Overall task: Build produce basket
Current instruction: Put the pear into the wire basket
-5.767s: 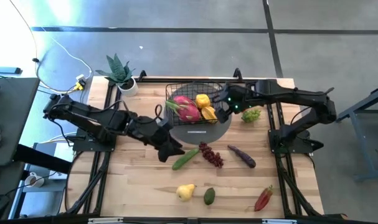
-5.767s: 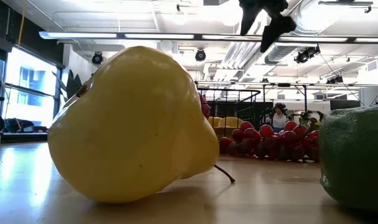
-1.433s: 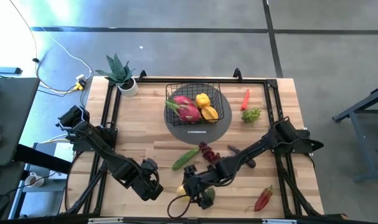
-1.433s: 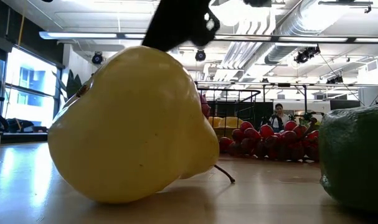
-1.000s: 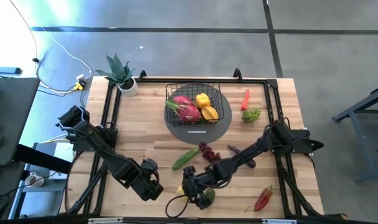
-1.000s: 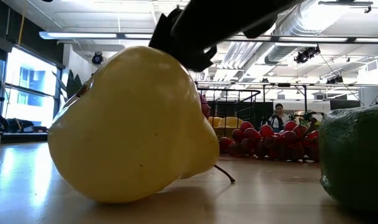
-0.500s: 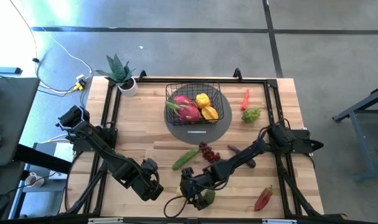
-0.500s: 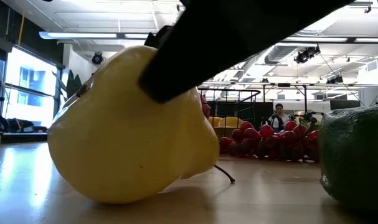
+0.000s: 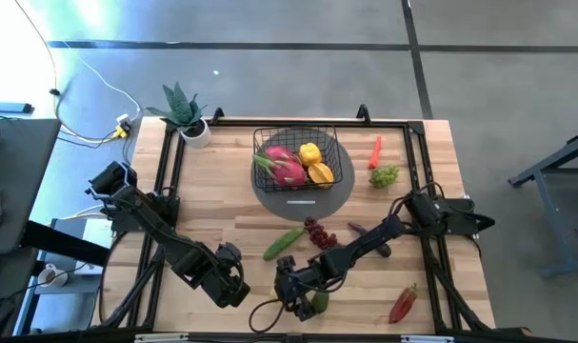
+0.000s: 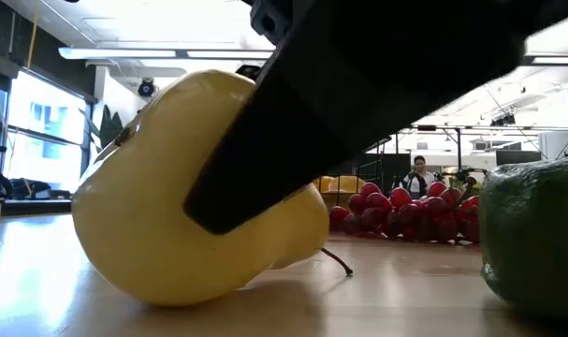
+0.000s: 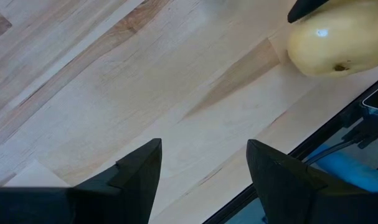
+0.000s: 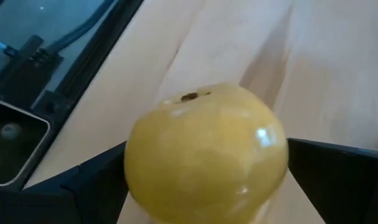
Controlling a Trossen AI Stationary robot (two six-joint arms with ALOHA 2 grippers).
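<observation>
The right gripper [image 9: 287,293], at the lower centre of the high view, is straddling the yellow pear [image 12: 204,152] with fingers spread on either side, seemingly lining up a grasp so the fruit can go to the basket [image 9: 298,157] at upper centre. The left gripper [image 9: 233,291], fingers apart and empty, is waiting above the bench [image 9: 222,191] just left of the pear.

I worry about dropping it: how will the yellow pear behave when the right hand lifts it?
The pear looks smooth and glossy, so it may slip between the right hand's fingers. Its rounded, uneven shape suggests it could roll or wobble if nudged.
</observation>
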